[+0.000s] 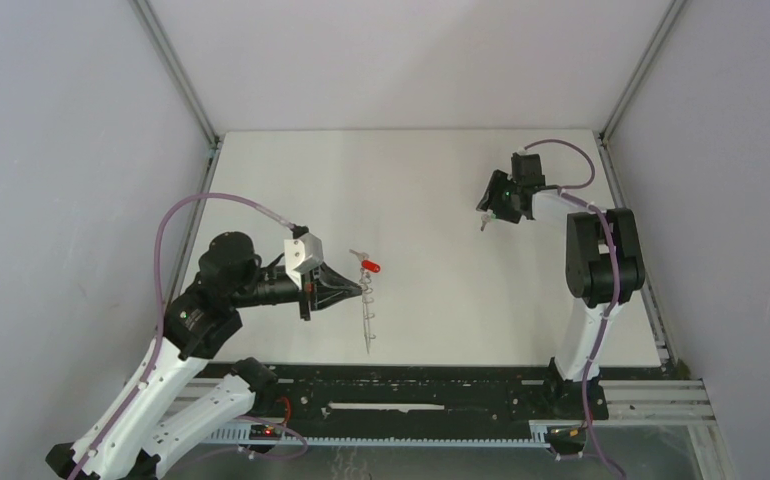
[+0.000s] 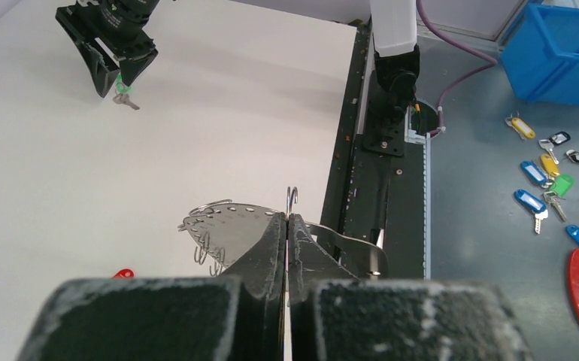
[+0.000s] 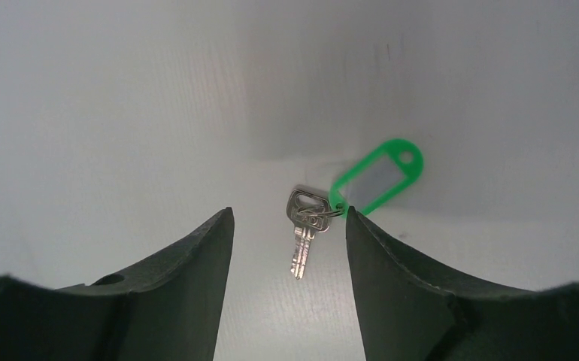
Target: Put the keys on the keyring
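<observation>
white table (image 1: pixel 441 180) under both arms. left gripper (image 1: pixel 357 288) clamped shut on keyring (image 1: pixel 367 320), which stuck out stiffly toward front edge. red key (image 1: pixel 370 266) lay just beyond keyring, close beside it. well beyond keyring, off to right, green key (image 3: pixel 300 241) lay flat on table between spread, empty jaws of right gripper (image 3: pixel 288 216).

red key (image 1: pixel 371 266) beside keyring (image 1: pixel 366 312) | green key (image 3: pixel 301 233) lying flat, well apart
</observation>
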{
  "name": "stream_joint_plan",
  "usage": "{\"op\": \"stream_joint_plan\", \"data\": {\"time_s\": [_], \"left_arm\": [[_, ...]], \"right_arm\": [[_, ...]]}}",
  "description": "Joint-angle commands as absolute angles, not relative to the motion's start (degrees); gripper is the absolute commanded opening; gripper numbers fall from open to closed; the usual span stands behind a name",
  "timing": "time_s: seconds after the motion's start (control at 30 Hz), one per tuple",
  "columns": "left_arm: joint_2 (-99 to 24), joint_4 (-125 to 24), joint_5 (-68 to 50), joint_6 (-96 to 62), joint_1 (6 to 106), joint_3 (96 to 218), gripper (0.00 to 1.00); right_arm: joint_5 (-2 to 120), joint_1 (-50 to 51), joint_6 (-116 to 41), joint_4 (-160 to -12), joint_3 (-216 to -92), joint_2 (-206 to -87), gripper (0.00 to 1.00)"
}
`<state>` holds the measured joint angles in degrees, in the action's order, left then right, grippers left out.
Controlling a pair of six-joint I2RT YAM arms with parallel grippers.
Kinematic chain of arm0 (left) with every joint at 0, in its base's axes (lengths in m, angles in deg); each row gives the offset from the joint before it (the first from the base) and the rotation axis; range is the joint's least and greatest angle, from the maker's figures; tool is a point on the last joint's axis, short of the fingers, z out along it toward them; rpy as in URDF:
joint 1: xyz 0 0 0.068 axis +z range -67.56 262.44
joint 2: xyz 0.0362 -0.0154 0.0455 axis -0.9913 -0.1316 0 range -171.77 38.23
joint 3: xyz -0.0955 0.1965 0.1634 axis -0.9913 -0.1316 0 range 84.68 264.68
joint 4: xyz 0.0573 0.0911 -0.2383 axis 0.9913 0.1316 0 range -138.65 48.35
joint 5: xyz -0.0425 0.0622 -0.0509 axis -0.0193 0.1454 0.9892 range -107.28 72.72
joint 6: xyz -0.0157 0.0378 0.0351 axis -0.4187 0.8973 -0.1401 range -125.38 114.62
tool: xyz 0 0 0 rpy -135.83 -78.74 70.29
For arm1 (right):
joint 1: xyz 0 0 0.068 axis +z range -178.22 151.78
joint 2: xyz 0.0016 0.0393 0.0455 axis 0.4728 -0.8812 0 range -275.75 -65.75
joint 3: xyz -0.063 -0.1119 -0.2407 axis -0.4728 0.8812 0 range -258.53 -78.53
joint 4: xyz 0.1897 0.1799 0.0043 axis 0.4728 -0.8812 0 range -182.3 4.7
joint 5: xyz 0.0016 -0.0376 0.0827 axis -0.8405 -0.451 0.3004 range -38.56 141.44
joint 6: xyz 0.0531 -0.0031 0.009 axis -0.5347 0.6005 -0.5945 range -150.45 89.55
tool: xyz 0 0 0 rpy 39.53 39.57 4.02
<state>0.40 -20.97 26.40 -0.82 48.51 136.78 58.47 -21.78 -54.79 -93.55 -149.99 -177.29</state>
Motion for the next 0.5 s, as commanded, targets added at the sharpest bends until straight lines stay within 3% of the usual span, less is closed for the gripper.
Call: {"op": "stream_joint_plan", "data": {"time_s": [0.0, 0.47], "left_arm": [[1.22, -21.93, 26.59, 0.7, 48.81, 140.35, 0.0], [1.3, -21.23, 26.14, 2.48, 48.85, 140.74, 0.0]], "right_arm": [[57.95, -21.84, -57.2, -95.05, -152.63, -178.09, 0.63], [52.97, -20.7, -59.68, -98.09, -153.97, -178.52, 0.51]]}}
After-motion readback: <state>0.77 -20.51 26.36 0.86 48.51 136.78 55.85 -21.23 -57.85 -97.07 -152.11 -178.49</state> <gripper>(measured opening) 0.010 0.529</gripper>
